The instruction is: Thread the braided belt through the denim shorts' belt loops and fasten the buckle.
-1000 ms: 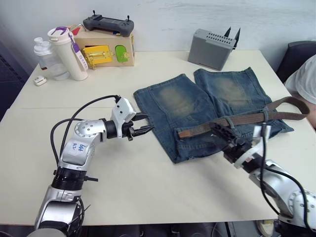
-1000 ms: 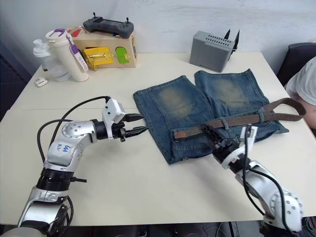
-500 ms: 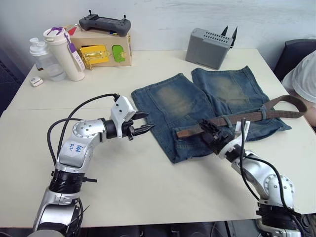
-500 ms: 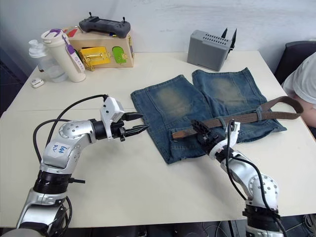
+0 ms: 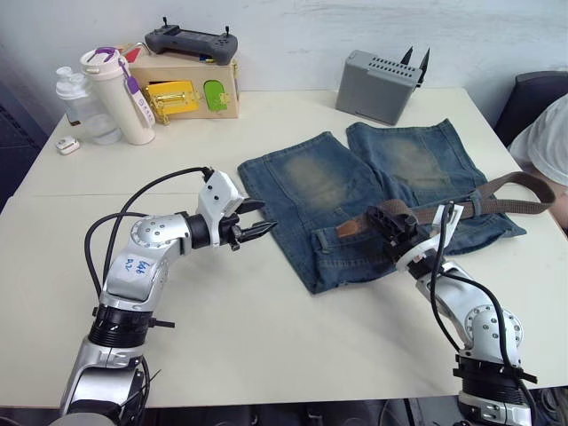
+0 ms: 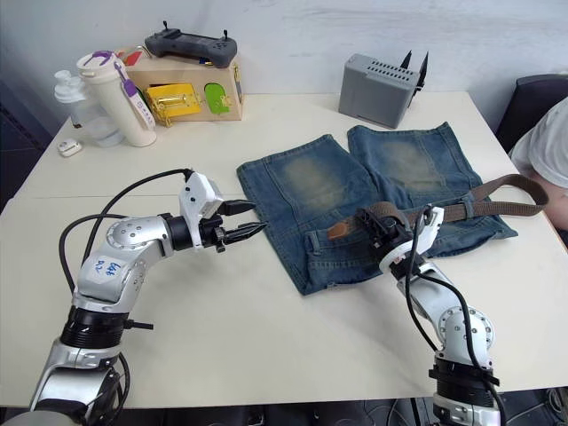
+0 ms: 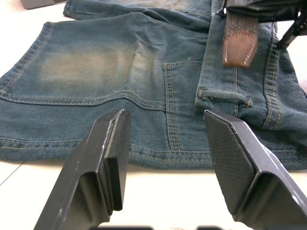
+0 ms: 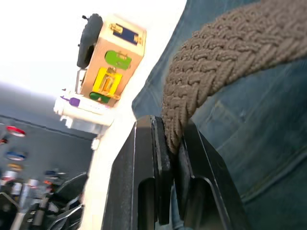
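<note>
On the pale tabletop [image 5: 266, 355] the denim shorts [image 5: 355, 191] lie flat, legs pointing toward the far edge and the waistband toward the robot. Across the waistband runs the braided belt [image 5: 497, 209], its far end curling off past the shorts' right side near a person's white sleeve [image 5: 552, 142]. The right hand [image 5: 395, 232] is clenched on the belt close to its tan leather tip [image 5: 351, 228]; the right wrist view shows the woven strap pinched between the two black fingers [image 8: 160, 167]. The tip sticks out from that grip, lifted a little above the denim. One belt loop [image 7: 223, 94] lies on the waistband just beside the tip. The left hand [image 5: 253, 222] hovers released, fingers spread, at the shorts' left edge, seemingly not touching the cloth, though that is hard to judge. At the far edge stand a grey box [image 5: 382, 84], a wooden box [image 5: 186, 89] with a black controller [image 5: 191, 40] on top, and a white bottle [image 5: 120, 93].
</note>
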